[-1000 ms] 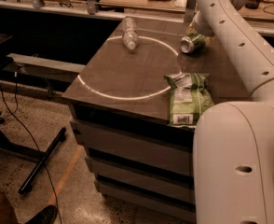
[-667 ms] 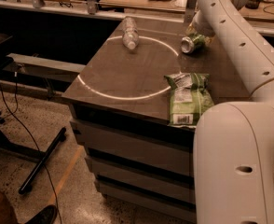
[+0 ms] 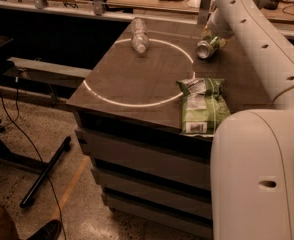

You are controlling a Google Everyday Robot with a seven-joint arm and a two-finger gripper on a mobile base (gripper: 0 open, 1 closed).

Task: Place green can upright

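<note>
The green can [image 3: 207, 47] is tilted on its side at the far right of the tabletop, its silver top facing the camera. My gripper [image 3: 210, 33] is right above and behind the can, at the end of the white arm [image 3: 257, 44] that reaches in from the right. Most of the gripper is hidden behind the arm's wrist. It seems to be touching or holding the can's far end.
A clear plastic bottle [image 3: 139, 34] lies on its side at the far left of the table [image 3: 137, 79]. A flat green snack bag [image 3: 201, 105] lies near the front right edge. A white circle is marked on the tabletop. Desks stand behind; cables and a chair base lie on the floor at left.
</note>
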